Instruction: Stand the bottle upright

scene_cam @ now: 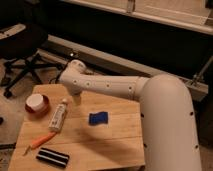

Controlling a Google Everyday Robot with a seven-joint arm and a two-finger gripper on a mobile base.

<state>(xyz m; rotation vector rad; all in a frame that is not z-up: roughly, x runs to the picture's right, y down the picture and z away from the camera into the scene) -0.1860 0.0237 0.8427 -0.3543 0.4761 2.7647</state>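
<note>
Bring the tool (77, 98) down over the middle of the slim white plastic bottle (58, 116). The bottle lies flat on the wooden tabletop (115, 145) at the tool's 7 o'clock, just beside the round red-and-white bowl (37, 104). Set your grip across its long axis, which runs from 1 to 7 o'clock. The tool hangs spread wide, holding and touching nothing.

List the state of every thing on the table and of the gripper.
bottle, lying on its side, not held.
gripper, open, empty, above the table near the bottle's far end.
bowl, upright.
orange carrot-shaped item, lying flat.
blue item, lying flat.
black striped item, lying flat.
</note>
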